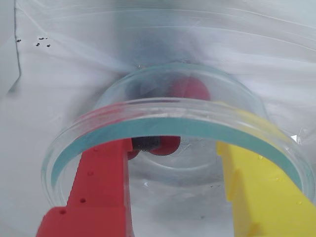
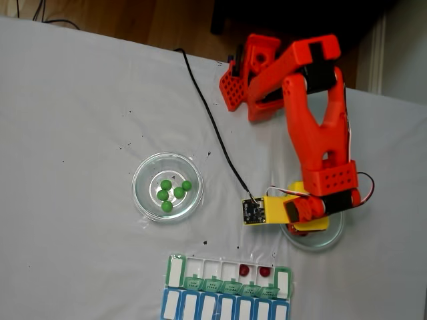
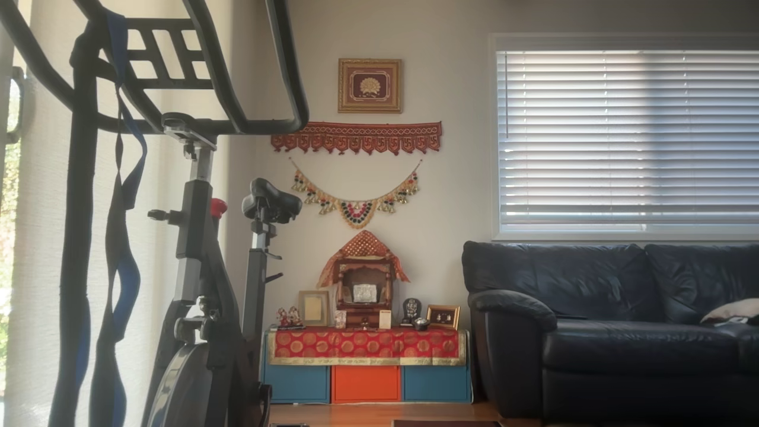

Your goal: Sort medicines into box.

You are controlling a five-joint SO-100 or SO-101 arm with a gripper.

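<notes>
In the wrist view the pincer (image 1: 170,148) hangs spread over a clear glass dish (image 1: 163,116), its red finger (image 1: 101,182) and yellow finger (image 1: 261,187) well apart and gripping nothing. Dark red balls (image 1: 190,89) lie inside that dish, just beyond the fingertips. In the fixed view, two red balls (image 2: 244,270) sit in the green-lidded box (image 2: 227,275) at the desk's (image 2: 73,120) near edge. Farther left, five green balls (image 2: 172,193) rest in a second dish (image 2: 143,177).

My count of pills and dishes

I see five green balls (image 2: 172,193) in the left dish (image 2: 143,200), two red balls (image 2: 254,271) in the box (image 2: 175,271), two dishes.
</notes>
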